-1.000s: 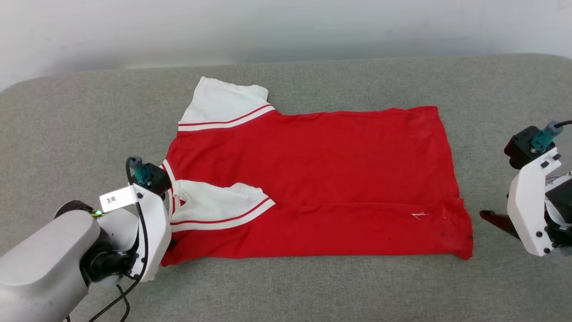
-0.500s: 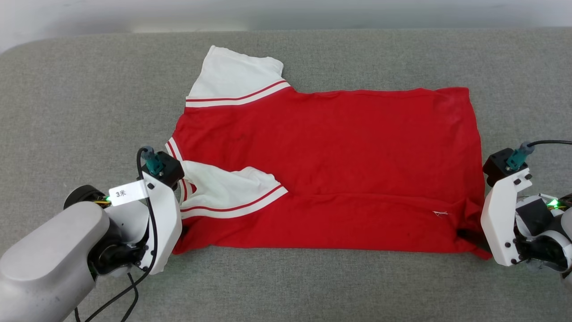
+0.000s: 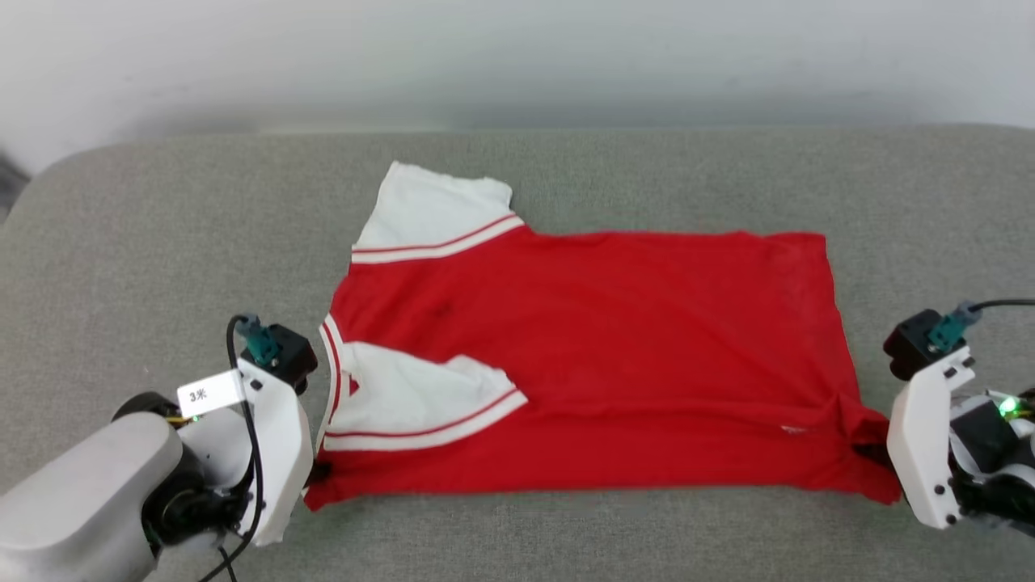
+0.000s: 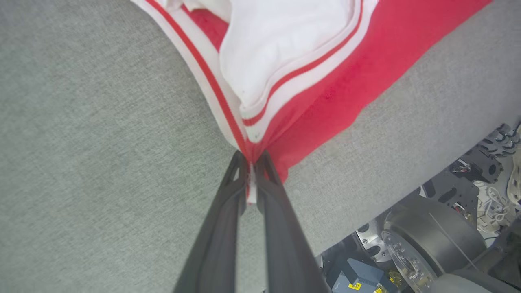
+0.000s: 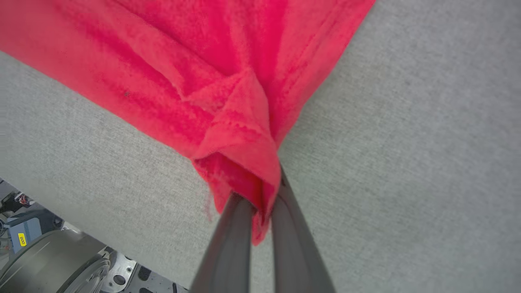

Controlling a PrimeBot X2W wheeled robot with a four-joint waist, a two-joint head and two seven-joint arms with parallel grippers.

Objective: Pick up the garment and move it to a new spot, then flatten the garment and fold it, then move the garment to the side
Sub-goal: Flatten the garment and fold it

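The garment [image 3: 598, 364], a red jersey with white striped-trim sleeves, lies spread on the grey cushion, collar end to the left, one sleeve folded onto the body and the other sticking out at the far left. No letters or numbers show on the garment. My left gripper [image 4: 249, 160] is shut on the garment's near-left corner, by the striped collar trim [image 4: 211, 81]. My right gripper [image 5: 264, 191] is shut on the bunched near-right hem corner [image 5: 240, 138]. In the head view the left wrist [image 3: 271, 436] and right wrist [image 3: 926, 436] flank the garment's front edge.
The grey cushion [image 3: 162, 242] stretches well past the garment on all sides but the near one, with a pale wall behind. Its front edge runs close below the garment's near edge; below it the wrist views show the robot's base and wheels [image 4: 427, 244].
The head camera tilted down, then back up, shifting the whole picture. The right gripper moved in from right of the garment and shut on its near-right corner. The left gripper kept its hold.
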